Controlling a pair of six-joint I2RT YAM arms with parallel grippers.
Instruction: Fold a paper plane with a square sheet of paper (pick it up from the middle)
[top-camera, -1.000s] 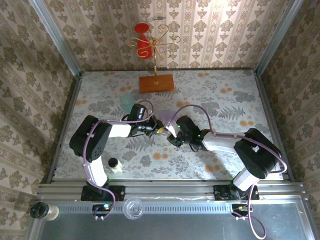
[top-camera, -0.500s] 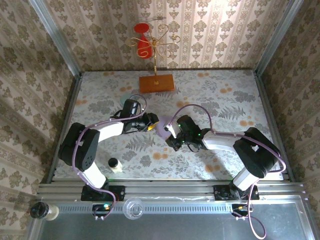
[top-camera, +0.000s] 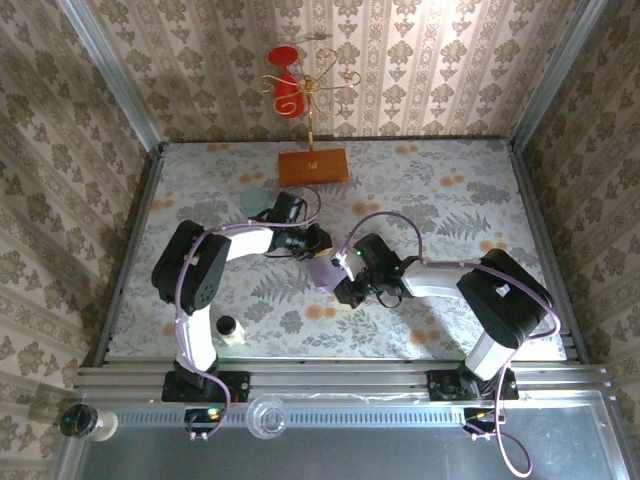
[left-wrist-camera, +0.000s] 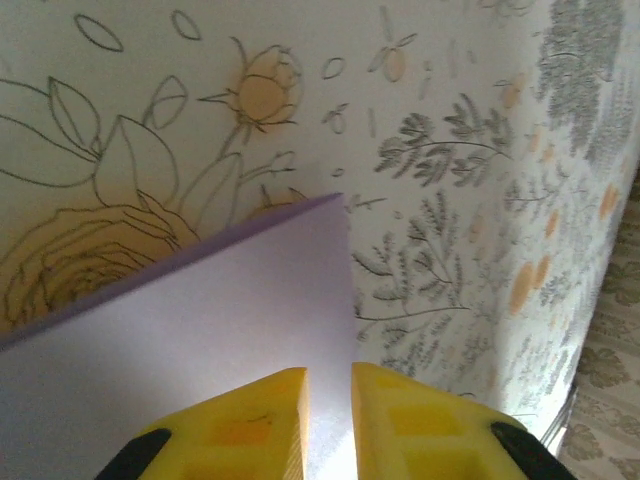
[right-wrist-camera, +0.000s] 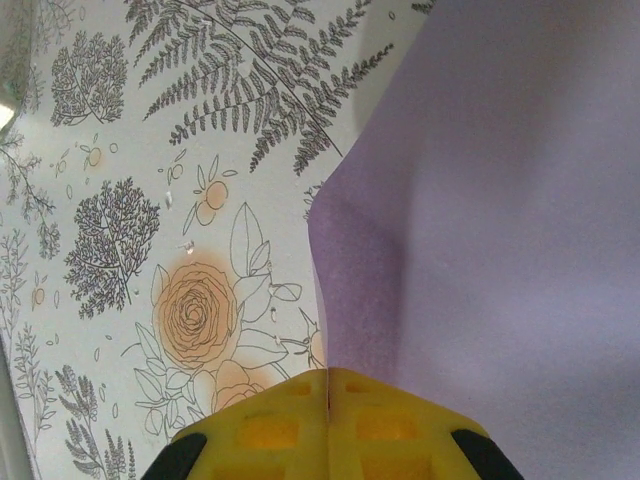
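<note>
Fingers (left-wrist-camera: 250, 425) of left gripper (top-camera: 316, 243), nearly closed, sit at 12 o'clock of the square sheet of paper (top-camera: 324, 270); whether they grip it cannot be told. The sheet lies mid-table (top-camera: 450, 200), partly raised. Right gripper (right-wrist-camera: 327, 372) fingers, at 4 o'clock, clench its edge.

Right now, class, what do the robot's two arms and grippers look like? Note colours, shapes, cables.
The left arm and right arm have bulky black joints joined by white links, each trailed by a lilac cable. A green light glows near the right wrist. The left gripper and right gripper have blocky yellow fingers on black mounts.
</note>
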